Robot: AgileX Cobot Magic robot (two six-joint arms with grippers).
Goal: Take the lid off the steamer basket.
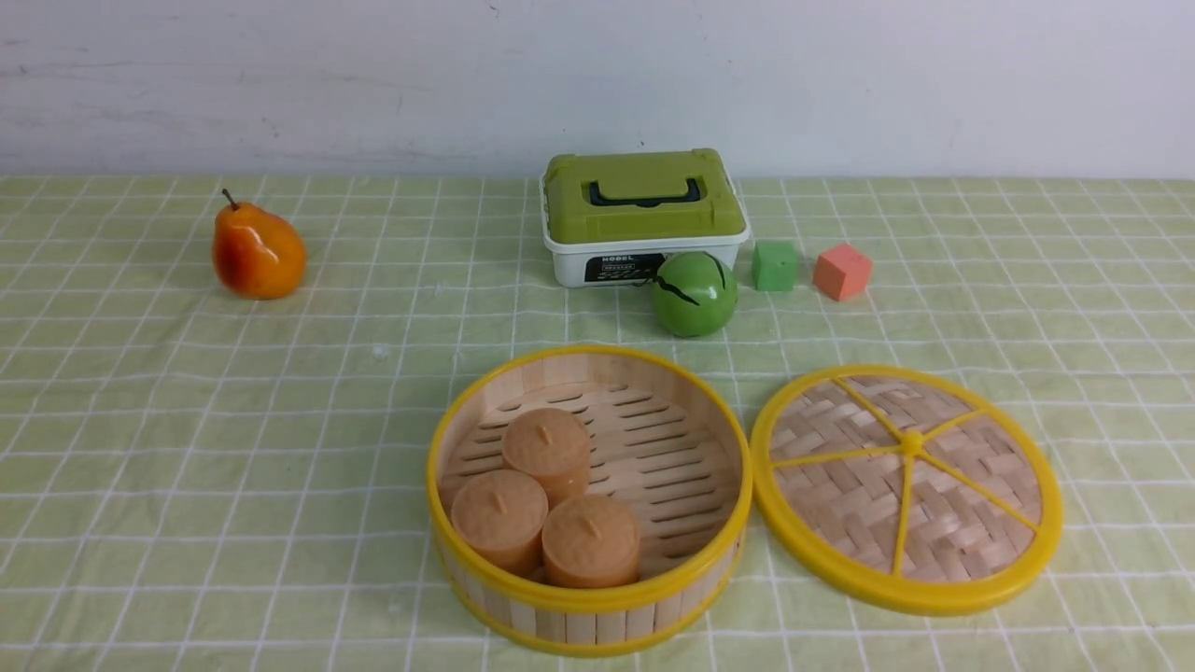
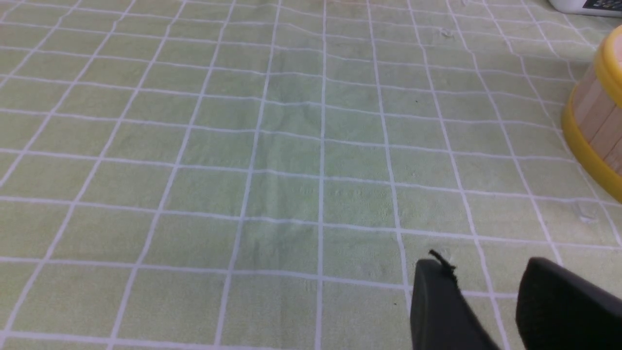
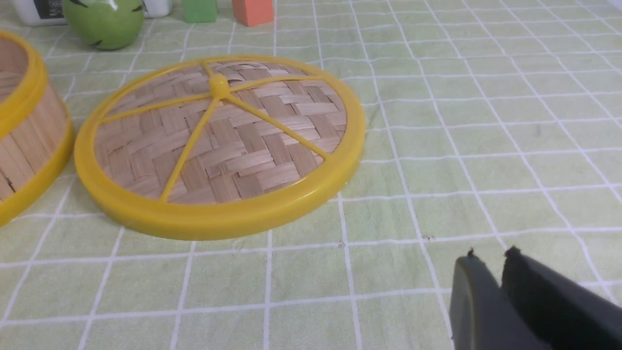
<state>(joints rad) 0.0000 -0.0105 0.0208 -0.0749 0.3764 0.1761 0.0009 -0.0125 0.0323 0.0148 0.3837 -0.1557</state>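
Observation:
The steamer basket point(image 1: 588, 611) stands uncovered at the front centre, with three tan round cakes point(image 1: 551, 448) on its slatted floor. Its wall also shows at the edge of the left wrist view point(image 2: 595, 107) and of the right wrist view point(image 3: 29, 131). The lid point(image 1: 971, 485) lies flat on the cloth just right of the basket, spokes and knob up point(image 3: 233, 146). My right gripper point(image 3: 490, 256) hovers over bare cloth a little apart from the lid, with a narrow gap between its tips and nothing in it. My left gripper point(image 2: 486, 265) is open and empty, left of the basket. Neither arm shows in the front view.
At the back stand a white box with a green lid point(image 1: 644, 210), a green ball point(image 1: 694, 294), a green cube point(image 1: 775, 265) and an orange cube point(image 1: 842, 272). A pear point(image 1: 259, 252) sits at the back left. Green checked cloth covers the table.

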